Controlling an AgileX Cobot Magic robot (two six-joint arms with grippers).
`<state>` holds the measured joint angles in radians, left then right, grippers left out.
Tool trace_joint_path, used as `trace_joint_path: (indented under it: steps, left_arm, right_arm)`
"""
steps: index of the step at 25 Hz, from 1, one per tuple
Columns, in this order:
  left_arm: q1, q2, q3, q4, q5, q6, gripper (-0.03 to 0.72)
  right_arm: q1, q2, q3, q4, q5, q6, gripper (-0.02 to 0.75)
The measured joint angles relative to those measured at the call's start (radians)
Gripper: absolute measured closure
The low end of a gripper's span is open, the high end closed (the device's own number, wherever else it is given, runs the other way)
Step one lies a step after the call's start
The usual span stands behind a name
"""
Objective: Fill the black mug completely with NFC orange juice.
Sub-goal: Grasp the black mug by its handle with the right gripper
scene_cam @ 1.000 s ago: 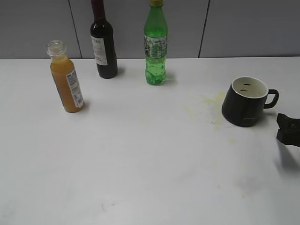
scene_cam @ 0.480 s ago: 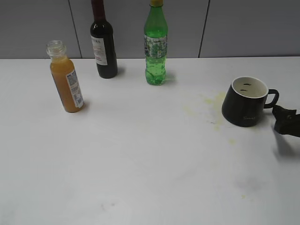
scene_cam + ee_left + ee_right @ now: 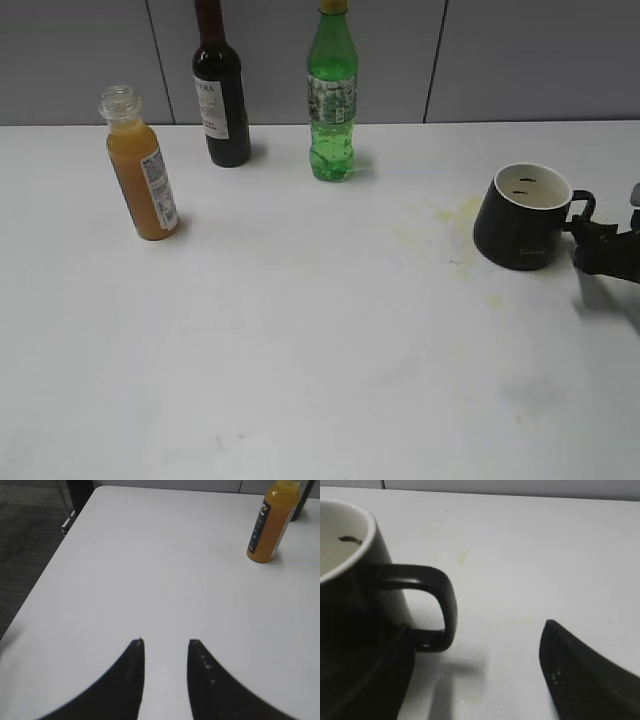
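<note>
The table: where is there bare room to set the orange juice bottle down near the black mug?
The widest bare stretch of the table lies between the orange juice bottle on the left and the black mug on the right, in front of the green soda bottle and wine bottle. Right of the mug it is crowded: the right hand, open, is at its handle.

Left gripper (image 3: 165,642): two matte black, horn-shaped fingers (image 3: 127,680) tapering to narrow tips, with small pale specks along one inner edge. Right gripper (image 3: 475,655): black fingers (image 3: 585,675) of finely textured surface, faintly speckled; seen from outside as a dark, angular block (image 3: 605,255).
</note>
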<state>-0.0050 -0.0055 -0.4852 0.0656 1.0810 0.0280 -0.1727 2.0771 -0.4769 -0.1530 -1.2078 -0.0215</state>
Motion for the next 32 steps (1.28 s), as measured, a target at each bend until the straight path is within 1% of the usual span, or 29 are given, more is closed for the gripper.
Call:
trace_joint_path:
  steps: [4,13,21,32]
  left_arm:
    - [0.0,0.0,0.0,0.0,0.0,0.0,0.452]
    - [0.0,0.0,0.0,0.0,0.0,-0.001,0.452]
    - [0.0,0.0,0.0,0.0,0.0,-0.001,0.452]
    - [0.0,0.0,0.0,0.0,0.0,-0.001,0.452]
  right_arm:
    - [-0.002,0.001,-0.031,-0.003,0.0,0.0,0.147]
    - [-0.02,0.042,-0.079,-0.052,0.0,0.013,0.147]
    - [-0.02,0.076,-0.104,-0.056,-0.007,0.021,0.147]
    - [-0.021,0.118,-0.185,-0.085,-0.007,0.045,0.147]
